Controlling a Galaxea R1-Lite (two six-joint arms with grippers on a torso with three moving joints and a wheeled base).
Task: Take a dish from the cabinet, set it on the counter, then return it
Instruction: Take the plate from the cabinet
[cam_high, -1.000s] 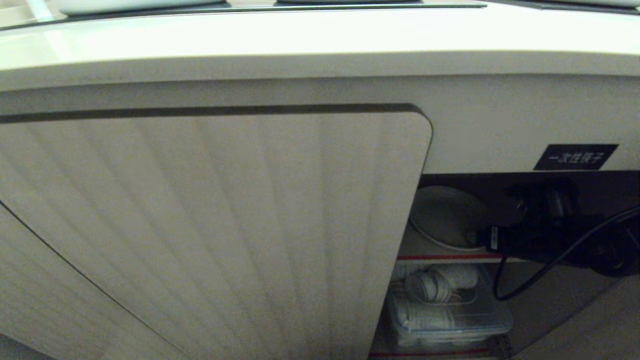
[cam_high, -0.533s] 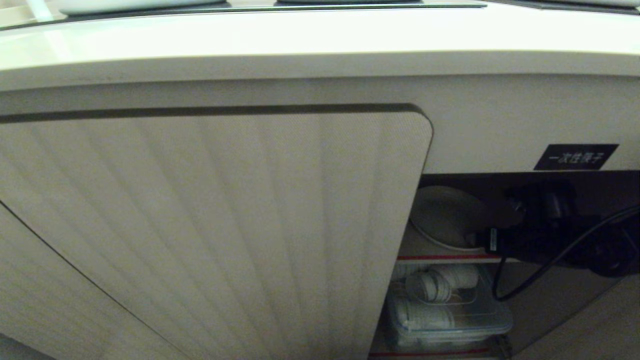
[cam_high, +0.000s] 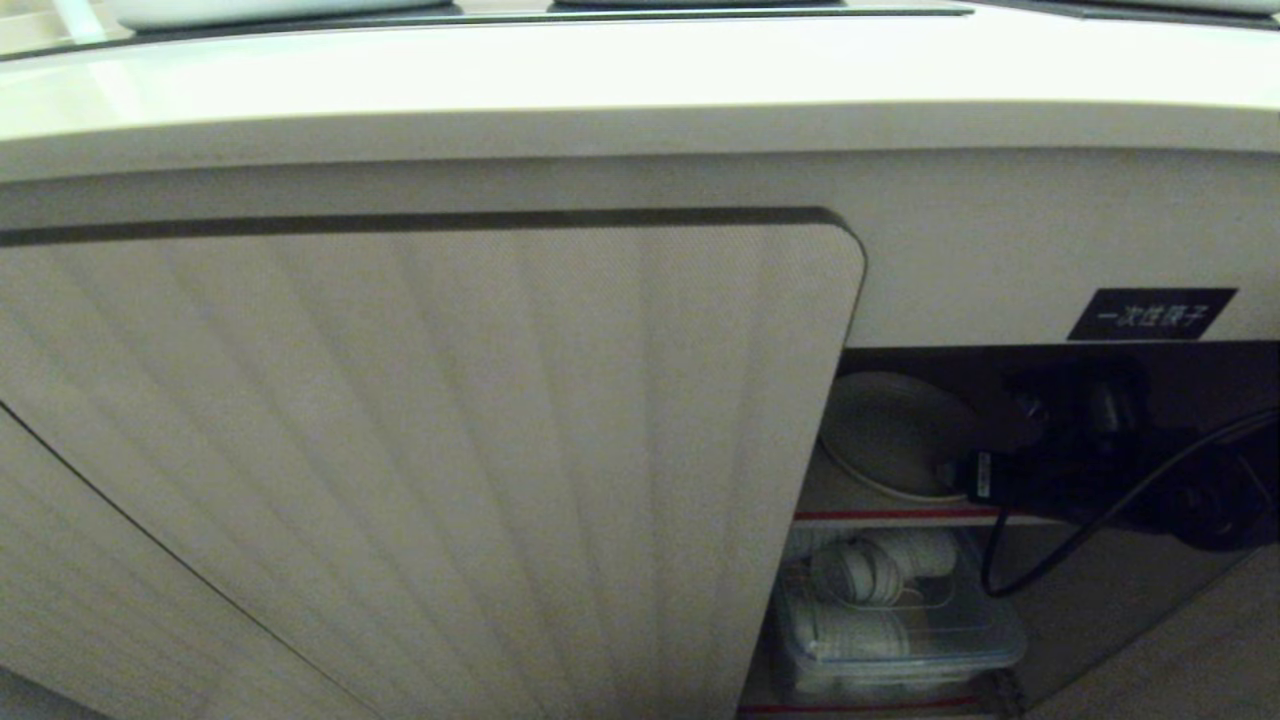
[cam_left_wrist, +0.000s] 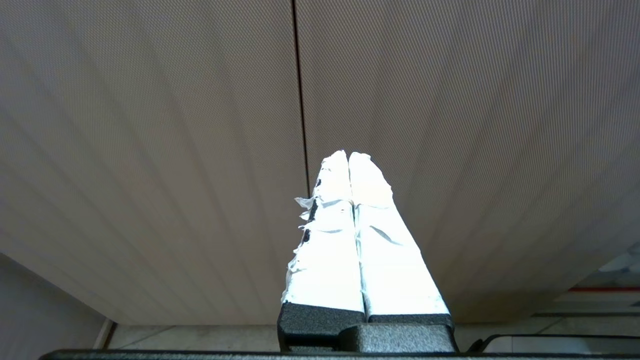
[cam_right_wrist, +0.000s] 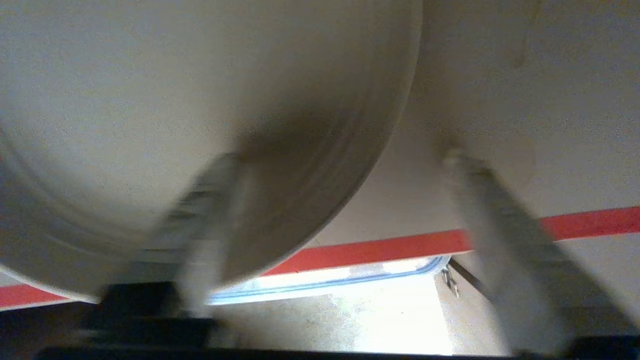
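Note:
The dish (cam_high: 885, 430), a cream-white plate, lies on the upper, red-edged shelf (cam_high: 900, 515) inside the cabinet (cam_high: 450, 450), just right of the ribbed door. My right gripper (cam_high: 965, 475) reaches into the opening at the dish's right rim. In the right wrist view the dish (cam_right_wrist: 200, 100) fills the left of the frame. The right gripper (cam_right_wrist: 340, 157) is open and straddles the rim: one blurred finger (cam_right_wrist: 210, 210) over the plate, the other (cam_right_wrist: 490, 210) over bare shelf. My left gripper (cam_left_wrist: 348, 155) is shut on nothing, facing the ribbed door. The counter (cam_high: 600, 70) runs above.
A black label (cam_high: 1150, 315) with white characters sits above the opening. Below the shelf's red edge (cam_right_wrist: 400, 245) stands a clear plastic box (cam_high: 890, 620) of white items. A black cable (cam_high: 1050, 560) hangs from my right arm. A door seam (cam_left_wrist: 300, 100) runs ahead of the left gripper.

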